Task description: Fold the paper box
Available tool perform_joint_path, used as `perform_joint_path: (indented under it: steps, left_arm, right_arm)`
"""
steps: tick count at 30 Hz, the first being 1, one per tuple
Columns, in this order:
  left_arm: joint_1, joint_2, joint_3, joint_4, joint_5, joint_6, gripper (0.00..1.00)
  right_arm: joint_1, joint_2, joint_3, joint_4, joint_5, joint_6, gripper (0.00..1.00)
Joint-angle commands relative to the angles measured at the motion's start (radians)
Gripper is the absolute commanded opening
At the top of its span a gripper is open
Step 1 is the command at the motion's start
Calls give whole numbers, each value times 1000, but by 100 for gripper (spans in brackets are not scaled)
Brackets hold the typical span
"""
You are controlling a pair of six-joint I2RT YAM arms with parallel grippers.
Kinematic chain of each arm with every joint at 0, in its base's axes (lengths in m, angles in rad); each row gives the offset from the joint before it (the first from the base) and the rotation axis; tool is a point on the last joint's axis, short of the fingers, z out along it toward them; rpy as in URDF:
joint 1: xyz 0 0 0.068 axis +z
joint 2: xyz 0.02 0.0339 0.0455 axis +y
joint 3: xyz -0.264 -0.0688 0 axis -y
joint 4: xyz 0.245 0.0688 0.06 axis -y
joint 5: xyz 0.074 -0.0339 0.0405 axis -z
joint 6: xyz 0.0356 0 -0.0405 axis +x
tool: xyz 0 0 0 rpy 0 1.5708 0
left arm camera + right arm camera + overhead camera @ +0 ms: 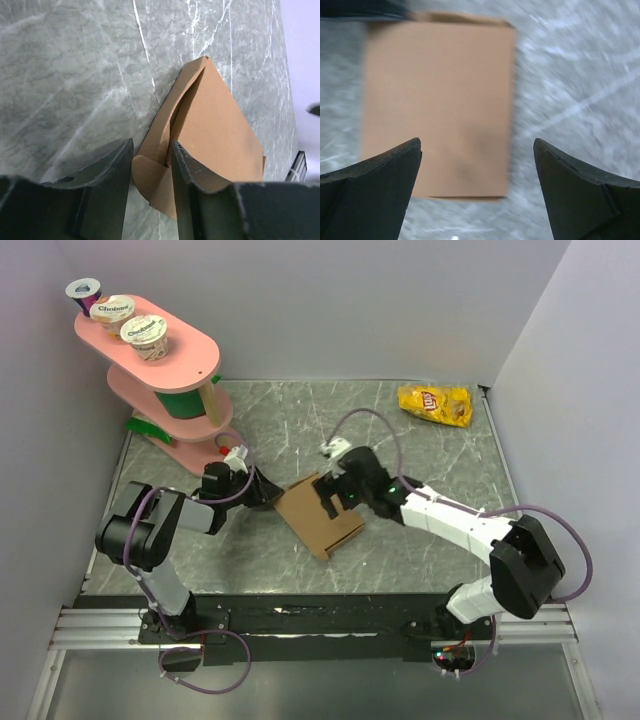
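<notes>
A grey marble-patterned table [300, 430], walled in white on three sides, with two robot arms bolted at its near edge. The right arm [450, 520], white and black, reaches in from the right toward the middle of the table. The left arm [150, 525] bends in from the left to the same spot. A pink three-tier stand [190, 350] occupies the far left corner.

The paper box [318, 520], plain brown cardboard and only partly folded, lies at the centre of the table between the two arms, set diagonally in the overhead view. One side panel is raised and leaning over the flat base. The left gripper [152, 150] sits at the box's left end with its dark fingers [107, 170] drawn close together, the raised panel's edge and a rounded tab lying in the narrow gap between them (whether the pads actually pinch the cardboard cannot be told). The right gripper [477, 145] hovers over the box's flat top panel with its jaws spread wide and nothing held between them; its wrist view is blurred.

A yellow chip bag [436, 404] rests near the far right corner, well apart from the box. Three yogurt cups [145, 332] stand in a row on the stand's top tier
</notes>
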Motion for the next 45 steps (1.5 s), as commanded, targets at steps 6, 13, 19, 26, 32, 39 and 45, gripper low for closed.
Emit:
perform_joint_path:
  steps: [6,13,19,26,32,39,45]
  left_arm:
    - [46,-145,-35,-108,-111,-58,83]
    - [110,-258,-61,-186,-118,-60,93]
    - [162,-288,-77,-203,-102,-60,94]
    - [179,-306,-83,-189,-87,-75,95]
    - [182,-318,-78,-194,-87,-72,95]
    - [182,-327,-86,-178,-84,-81,95]
    - [182,-340,-78,-189,-70,-84,95]
  right_arm:
    - [329,143,156,-1,367,-35,100]
    - [461,301,277,-47,494,-20,100]
    - [508,410,363,-124,601,28,93]
    - [530,476,362,-146,742,22,73]
    - [530,496,357,-144,772,2,57]
    - [530,463,330,-139,795,-38,35]
    - [528,458,316,-136,807,-60,33]
